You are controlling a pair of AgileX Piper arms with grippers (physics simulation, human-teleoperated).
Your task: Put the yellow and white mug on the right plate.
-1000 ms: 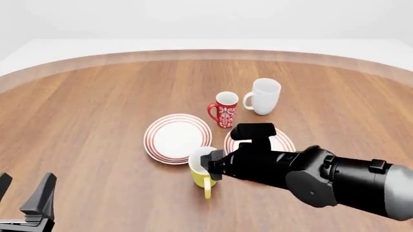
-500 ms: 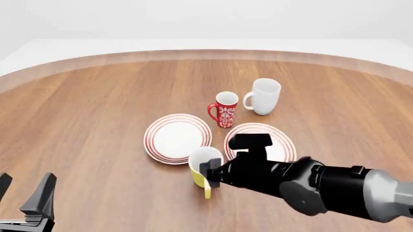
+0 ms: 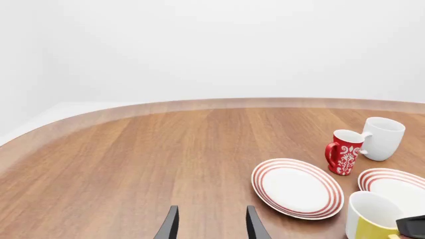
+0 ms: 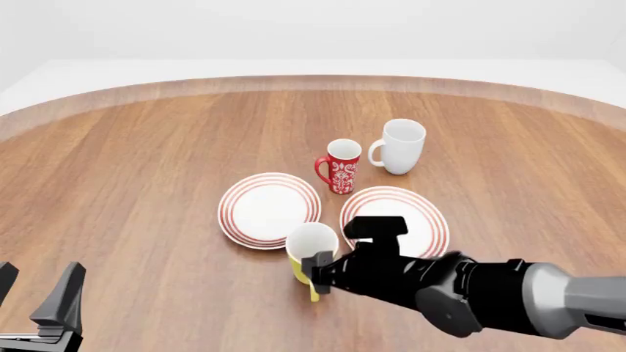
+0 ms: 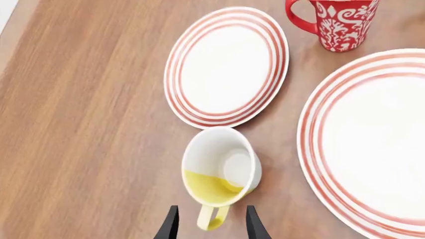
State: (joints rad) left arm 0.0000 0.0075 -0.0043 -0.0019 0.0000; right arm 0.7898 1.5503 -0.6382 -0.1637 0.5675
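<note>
So the yellow and white mug (image 5: 220, 173) is standing upright on the table (image 4: 146, 169), tucked in the gap between the two ringed plates, near their closer edges. The right plate (image 4: 415, 213) is just beside it, and the other plate (image 4: 264, 205) is just as near on the opposite side.

The thing that matters: the mug's handle (image 5: 212, 218) sticks out toward the robot, and the right gripper (image 5: 211, 226) is lined up straight on it. In the right wrist view the jaws are spread with the handle sitting right in the gap between the two tips, mug body directly ahead along the fingers. Can't quite tell if either tip is touching the handle yet, but nothing's pinched.

The left gripper (image 3: 210, 224) is well apart from everything, jaws spread over bare wood, so the right arm is obviously the nearer one. My guess is the next move is a close on the handle, then a short lift sideways onto the plate.
</note>
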